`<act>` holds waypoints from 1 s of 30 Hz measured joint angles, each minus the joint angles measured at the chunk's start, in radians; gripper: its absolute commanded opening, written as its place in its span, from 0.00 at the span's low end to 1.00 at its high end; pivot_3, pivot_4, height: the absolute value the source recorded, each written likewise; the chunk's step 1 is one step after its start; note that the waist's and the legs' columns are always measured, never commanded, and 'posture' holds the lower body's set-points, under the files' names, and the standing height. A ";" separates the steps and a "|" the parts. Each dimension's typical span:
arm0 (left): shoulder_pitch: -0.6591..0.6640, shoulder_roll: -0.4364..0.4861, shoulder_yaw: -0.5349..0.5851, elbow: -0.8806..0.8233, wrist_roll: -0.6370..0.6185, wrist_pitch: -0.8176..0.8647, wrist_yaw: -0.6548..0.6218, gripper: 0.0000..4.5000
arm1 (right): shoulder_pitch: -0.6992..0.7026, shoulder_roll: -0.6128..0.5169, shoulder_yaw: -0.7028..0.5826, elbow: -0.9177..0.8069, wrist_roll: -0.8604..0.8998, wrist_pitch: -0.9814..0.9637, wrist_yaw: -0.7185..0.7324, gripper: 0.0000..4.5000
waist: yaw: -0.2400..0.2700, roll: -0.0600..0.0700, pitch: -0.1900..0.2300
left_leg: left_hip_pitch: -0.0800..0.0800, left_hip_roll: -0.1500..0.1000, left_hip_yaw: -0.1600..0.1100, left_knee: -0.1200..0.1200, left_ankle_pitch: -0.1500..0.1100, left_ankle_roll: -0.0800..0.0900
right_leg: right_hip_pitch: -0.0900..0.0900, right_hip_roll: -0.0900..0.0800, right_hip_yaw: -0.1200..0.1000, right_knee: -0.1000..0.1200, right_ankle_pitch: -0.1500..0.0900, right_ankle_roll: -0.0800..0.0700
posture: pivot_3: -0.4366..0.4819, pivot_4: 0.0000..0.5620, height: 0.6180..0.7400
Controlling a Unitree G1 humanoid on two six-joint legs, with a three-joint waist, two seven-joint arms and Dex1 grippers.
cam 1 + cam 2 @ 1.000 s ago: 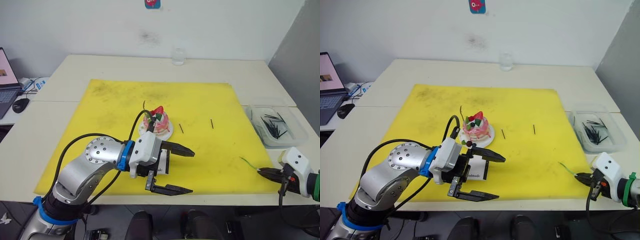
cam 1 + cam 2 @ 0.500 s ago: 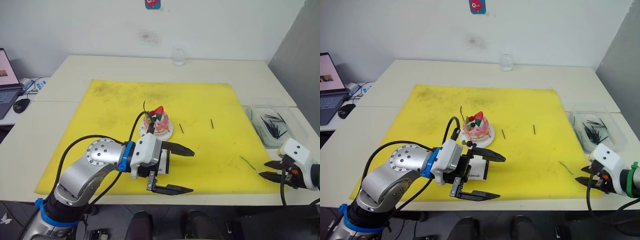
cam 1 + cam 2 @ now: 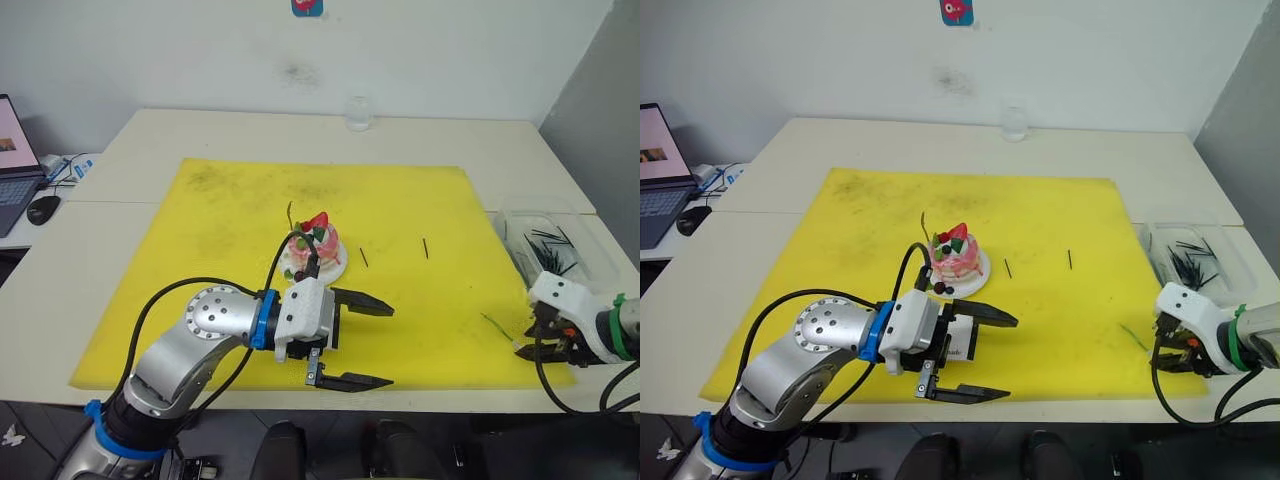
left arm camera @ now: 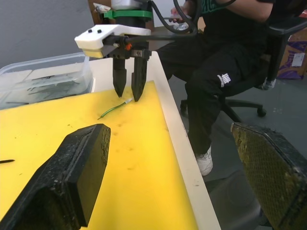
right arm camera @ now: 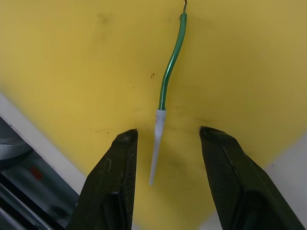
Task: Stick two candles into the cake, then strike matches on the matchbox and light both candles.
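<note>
- Left eye view: the cake (image 3: pixel 314 250) sits on its plate (image 3: pixel 335 268) near the middle of the yellow mat (image 3: pixel 220 230), with a thin dark stick rising from its far left side. Two matches (image 3: pixel 363 257) lie on the mat to its right, one close, one further off. The left hand (image 3: pixel 362 343) hovers in front of the cake, its fingers spread wide and gripping nothing. The matchbox (image 3: pixel 328 330) lies just behind that hand, mostly hidden by it. The right hand (image 3: pixel 531 346) is at the mat's near right corner, its tips beside the green candle (image 3: pixel 496 324). A clear tray (image 3: pixel 590 250) of dark sticks stands on the surface beyond the mat's right edge, and a glass (image 3: pixel 357 113) stands at the far side.
- Right eye view: same layout; a laptop (image 3: pixel 658 172) and a mouse (image 3: pixel 690 213) lie far left.
- Left wrist view: the right hand points down at the mat's corner, fingers slightly apart, straddling the candle's pale end. A seated person (image 4: pixel 225 57) is beyond the surface's edge.
- Right wrist view: the candle lies flat on the mat, its white tip between the two parted fingers (image 5: pixel 115 177), touching neither.
</note>
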 measured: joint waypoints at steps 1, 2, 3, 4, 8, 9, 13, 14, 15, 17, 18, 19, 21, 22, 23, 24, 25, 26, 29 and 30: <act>0.000 -0.005 -0.002 -0.001 0.001 0.000 0.003 1.00 | -0.012 0.000 0.014 0.005 -0.004 -0.002 0.002 0.46 | 0.000 0.000 0.000 | 0.000 0.000 0.000 0.000 0.000 0.000 | 0.000 0.000 0.000 0.000 0.000 0.000 | 0.48 0.27 1.00; 0.000 -0.008 -0.003 -0.002 0.001 0.000 0.008 1.00 | -0.018 0.000 0.024 0.008 -0.007 -0.003 0.005 0.46 | 0.000 0.000 0.000 | 0.000 0.000 0.000 0.000 0.000 0.000 | 0.000 0.000 0.000 0.000 0.000 0.000 | 0.48 0.27 1.00; 0.000 -0.010 -0.003 -0.002 0.002 0.000 0.010 1.00 | -0.024 0.001 0.031 0.009 -0.013 -0.005 0.006 0.46 | 0.000 0.000 0.000 | 0.000 0.000 0.000 0.000 0.000 0.000 | 0.000 0.000 0.000 0.000 0.000 0.000 | 0.48 0.27 1.00; 0.000 -0.010 -0.003 -0.002 0.002 -0.001 0.011 1.00 | -0.034 0.001 0.042 0.011 -0.015 -0.005 0.009 0.46 | 0.000 0.000 0.000 | 0.000 0.000 0.000 0.000 0.000 0.000 | 0.000 0.000 0.000 0.000 0.000 0.000 | 0.48 0.27 1.00; 0.000 -0.015 -0.006 -0.002 0.012 -0.004 0.012 1.00 | -0.059 0.001 0.073 0.010 -0.032 -0.006 0.014 0.46 | 0.000 0.000 0.000 | 0.000 0.000 0.000 0.000 0.000 0.000 | 0.000 0.000 0.000 0.000 0.000 0.000 | 0.48 0.27 1.00; 0.001 -0.017 -0.009 -0.002 0.015 -0.006 0.012 1.00 | -0.065 0.002 0.081 0.009 -0.033 -0.005 0.014 0.46 | 0.000 0.000 0.000 | 0.000 0.001 0.000 0.000 0.000 0.000 | 0.000 0.000 0.000 0.000 0.000 0.000 | 0.48 0.27 1.00; 0.002 -0.022 -0.014 -0.002 0.021 -0.020 0.012 1.00 | -0.079 0.004 0.098 0.003 -0.035 0.000 0.014 0.46 | -0.001 0.000 0.000 | 0.000 0.001 0.000 0.000 0.000 0.000 | 0.000 0.000 0.000 0.000 0.000 0.000 | 0.48 0.27 1.00; 0.004 -0.022 -0.015 -0.002 0.022 -0.021 0.012 1.00 | -0.079 0.005 0.098 0.002 -0.035 0.001 0.014 0.46 | -0.001 0.000 0.000 | 0.000 0.001 0.000 0.000 0.000 0.000 | 0.000 0.000 0.000 0.000 0.000 0.000 | 0.48 0.27 1.00; 0.007 -0.023 -0.017 -0.002 0.024 -0.023 0.013 1.00 | -0.079 0.005 0.098 0.000 -0.034 0.003 0.014 0.46 | -0.001 0.000 0.000 | 0.001 0.001 0.000 0.000 0.000 0.000 | 0.000 0.000 0.000 0.000 0.000 0.000 | 0.48 0.27 1.00; 0.010 -0.025 -0.023 -0.002 0.028 -0.024 0.013 1.00 | -0.079 0.005 0.098 -0.004 -0.035 0.004 0.013 0.38 | -0.001 0.000 0.000 | 0.001 0.001 0.000 0.000 0.000 0.000 | 0.000 0.000 0.000 0.000 0.000 0.000 | 0.48 0.27 1.00; 0.011 -0.026 -0.025 -0.002 0.031 -0.024 0.014 1.00 | -0.079 0.006 0.099 -0.007 -0.035 0.005 0.013 0.33 | -0.001 0.000 0.000 | 0.000 0.002 -0.001 0.000 0.000 0.000 | 0.000 0.000 0.000 0.000 0.000 0.000 | 0.48 0.27 1.00; 0.011 -0.028 -0.028 -0.002 0.033 -0.025 0.015 1.00 | -0.081 0.007 0.099 -0.009 -0.034 0.006 0.013 0.25 | -0.001 0.000 0.000 | 0.001 0.002 -0.001 0.000 0.000 0.000 | 0.000 0.000 0.000 0.000 0.000 0.000 | 0.48 0.27 1.00; 0.011 -0.029 -0.034 -0.002 0.036 -0.026 0.015 1.00 | -0.087 0.008 0.100 -0.010 -0.034 0.009 0.013 0.11 | -0.001 0.000 0.000 | 0.001 0.002 -0.001 0.000 0.000 0.000 | 0.000 0.000 0.000 0.000 0.000 0.000 | 0.48 0.27 1.00; 0.011 -0.029 -0.034 -0.002 0.038 -0.028 0.015 1.00 | -0.091 0.009 0.101 -0.010 -0.034 0.012 0.014 0.02 | -0.002 0.000 0.000 | 0.001 0.002 -0.001 0.000 0.000 0.000 | 0.000 0.000 0.000 0.000 0.000 0.000 | 0.48 0.27 1.00; 0.011 -0.029 -0.034 -0.002 0.039 -0.032 0.014 1.00 | -0.097 0.013 0.102 -0.010 -0.033 0.014 0.015 0.01 | -0.002 0.000 0.000 | 0.001 0.002 -0.001 0.000 0.000 0.000 | 0.000 0.000 0.000 0.000 0.000 0.000 | 0.48 0.27 1.00; 0.011 -0.030 -0.034 -0.001 0.040 -0.037 0.013 1.00 | -0.105 0.016 0.108 -0.011 -0.033 0.014 0.019 0.01 | -0.002 0.000 0.000 | 0.001 0.002 -0.001 0.000 0.000 0.000 | 0.000 0.000 0.000 0.000 0.000 0.000 | 0.48 0.27 1.00; 0.011 -0.030 -0.034 0.001 0.040 -0.040 0.012 1.00 | -0.109 0.018 0.111 -0.010 -0.033 0.015 0.022 0.01 | -0.002 0.000 0.000 | 0.001 0.002 -0.001 0.000 0.000 0.000 | 0.000 0.000 0.000 0.000 0.000 0.000 | 0.48 0.27 1.00; 0.011 -0.030 -0.034 0.004 0.042 -0.042 0.012 1.00 | -0.115 0.020 0.115 -0.009 -0.033 0.017 0.027 0.01 | -0.002 0.000 0.000 | 0.001 0.002 0.000 0.000 0.000 0.000 | 0.000 0.000 0.000 0.000 0.000 0.000 | 0.48 0.27 1.00; 0.011 -0.030 -0.035 0.015 0.046 -0.044 0.011 1.00 | -0.129 0.020 0.117 -0.007 -0.028 0.029 0.044 0.01 | -0.002 0.000 0.000 | 0.001 0.002 0.000 0.000 0.000 0.000 | 0.000 0.000 0.000 0.000 0.000 0.000 | 0.48 0.27 1.00; 0.011 -0.030 -0.036 0.017 0.046 -0.045 0.011 1.00 | -0.136 0.020 0.117 -0.006 -0.021 0.036 0.053 0.01 | -0.002 0.000 0.000 | 0.001 0.002 0.000 -0.001 0.000 0.000 | 0.000 0.000 0.000 0.000 0.000 0.000 | 0.48 0.27 1.00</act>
